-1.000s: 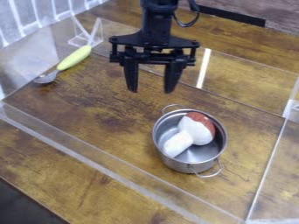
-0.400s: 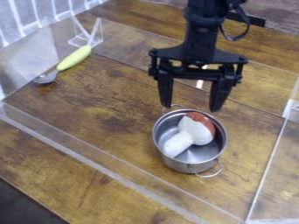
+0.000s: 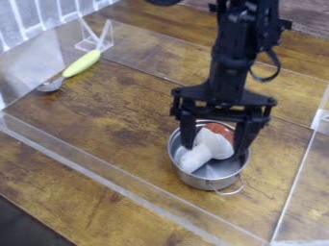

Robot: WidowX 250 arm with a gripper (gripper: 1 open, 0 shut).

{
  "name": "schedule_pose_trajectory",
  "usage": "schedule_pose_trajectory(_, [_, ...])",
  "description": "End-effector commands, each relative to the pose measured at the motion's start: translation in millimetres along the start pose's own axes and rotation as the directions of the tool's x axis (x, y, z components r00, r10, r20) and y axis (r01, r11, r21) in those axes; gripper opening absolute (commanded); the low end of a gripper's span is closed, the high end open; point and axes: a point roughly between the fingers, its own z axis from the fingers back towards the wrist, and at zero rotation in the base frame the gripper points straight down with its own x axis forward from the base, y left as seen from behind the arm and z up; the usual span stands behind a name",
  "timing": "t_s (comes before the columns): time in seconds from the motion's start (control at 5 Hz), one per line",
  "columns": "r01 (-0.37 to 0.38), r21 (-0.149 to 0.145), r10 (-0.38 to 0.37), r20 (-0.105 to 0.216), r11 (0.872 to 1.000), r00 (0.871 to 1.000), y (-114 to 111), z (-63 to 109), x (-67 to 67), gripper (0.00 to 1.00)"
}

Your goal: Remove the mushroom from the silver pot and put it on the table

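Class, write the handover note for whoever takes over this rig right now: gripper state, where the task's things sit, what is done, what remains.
Gripper: open, pointing down over the silver pot, fingers astride the mushroom, nothing held.
Mushroom: lying inside the pot, white stem toward the camera, reddish cap behind.
Pot: upright on the table.
Done: approach only.
Left: close on the mushroom, lift it out, set it on bare wood beside the pot.
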Motion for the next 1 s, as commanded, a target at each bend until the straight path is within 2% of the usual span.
schedule_pose_trajectory(0.0, [-0.015,-0.018,0.016,0.035,1.0,0.999,10.9,-1.9,12.2,1.0])
schedule_pose_trajectory(0.4, [-0.056,-0.005,0.056,0.03,0.998,0.998,-3.3,-7.1,33.3,1.0])
schedule_pose_trajectory(0.8, [-0.117,0.003,0.117,0.023,0.993,0.993,8.7,-17.6,43.4,1.0])
